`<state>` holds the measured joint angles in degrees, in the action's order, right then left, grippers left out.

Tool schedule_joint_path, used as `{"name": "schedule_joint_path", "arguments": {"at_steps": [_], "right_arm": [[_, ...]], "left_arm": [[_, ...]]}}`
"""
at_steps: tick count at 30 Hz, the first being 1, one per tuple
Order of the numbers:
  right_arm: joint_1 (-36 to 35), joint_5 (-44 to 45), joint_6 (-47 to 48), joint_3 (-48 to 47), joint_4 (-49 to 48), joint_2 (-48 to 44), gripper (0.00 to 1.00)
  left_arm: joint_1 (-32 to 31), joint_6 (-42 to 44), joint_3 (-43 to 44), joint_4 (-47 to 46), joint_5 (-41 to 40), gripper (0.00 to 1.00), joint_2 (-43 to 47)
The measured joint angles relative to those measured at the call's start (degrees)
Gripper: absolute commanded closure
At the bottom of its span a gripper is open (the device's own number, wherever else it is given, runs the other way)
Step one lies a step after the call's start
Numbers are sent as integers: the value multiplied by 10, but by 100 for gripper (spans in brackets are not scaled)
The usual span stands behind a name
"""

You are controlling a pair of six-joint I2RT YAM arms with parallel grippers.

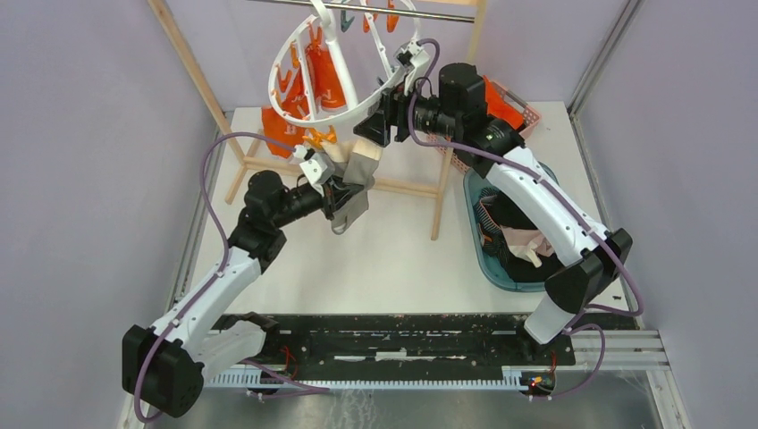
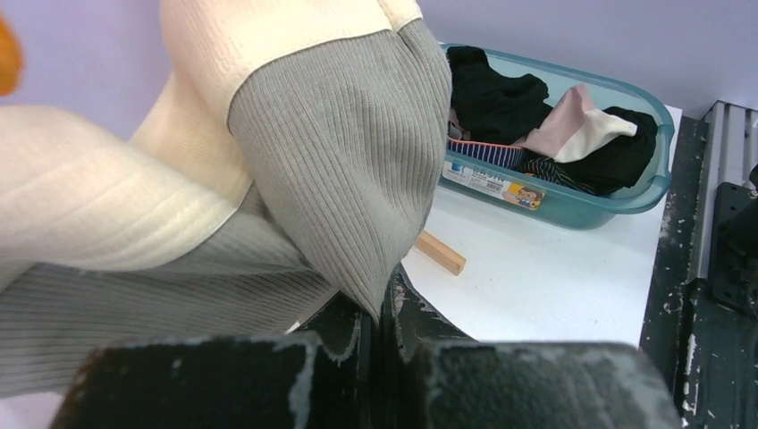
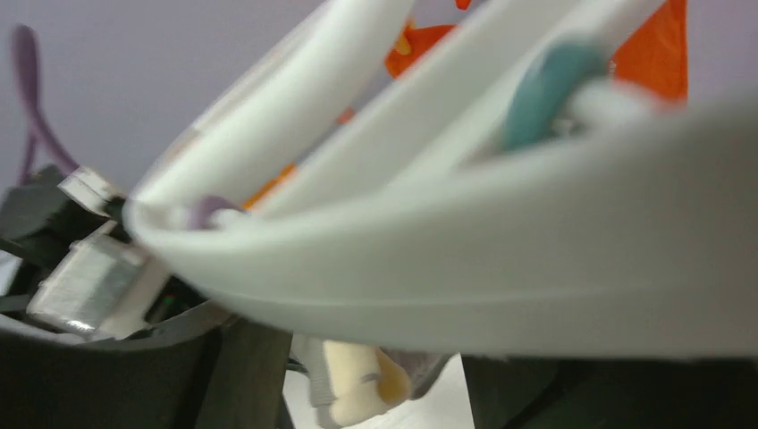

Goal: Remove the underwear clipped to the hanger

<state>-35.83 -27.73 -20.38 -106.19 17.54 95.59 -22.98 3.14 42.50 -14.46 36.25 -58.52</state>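
The hanger (image 1: pixel 357 105), a white ring with orange pegs (image 1: pixel 322 76), hangs tilted from the metal bar. The beige-grey underwear (image 1: pixel 362 170) hangs below its near rim. My left gripper (image 1: pixel 349 192) is shut on the grey lower edge of this underwear (image 2: pixel 340 161), pinched between the fingertips (image 2: pixel 393 286). My right gripper (image 1: pixel 375 121) sits just under the ring's right rim. In the right wrist view the rim (image 3: pixel 447 268) lies across both fingers, and the gripper (image 3: pixel 371 340) is spread wide. An orange garment (image 1: pixel 273 125) shows behind the ring's left side.
A wooden-post frame (image 1: pixel 438 192) with a metal bar (image 1: pixel 384 11) carries the hanger. A teal tub (image 1: pixel 478 241) holding dark and pink garments stands at the right and shows in the left wrist view (image 2: pixel 572 210). A pink basket (image 1: pixel 527 112) stands behind it.
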Motion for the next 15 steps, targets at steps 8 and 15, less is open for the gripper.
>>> {"name": "schedule_joint_path", "arguments": {"at_steps": [8,15], "right_arm": [[3,13,47,160,-11,-67,18],[3,-21,38,233,-48,-112,16]], "left_arm": [[0,13,-2,15,0,97,17],[0,13,-2,21,1,97,16]]}}
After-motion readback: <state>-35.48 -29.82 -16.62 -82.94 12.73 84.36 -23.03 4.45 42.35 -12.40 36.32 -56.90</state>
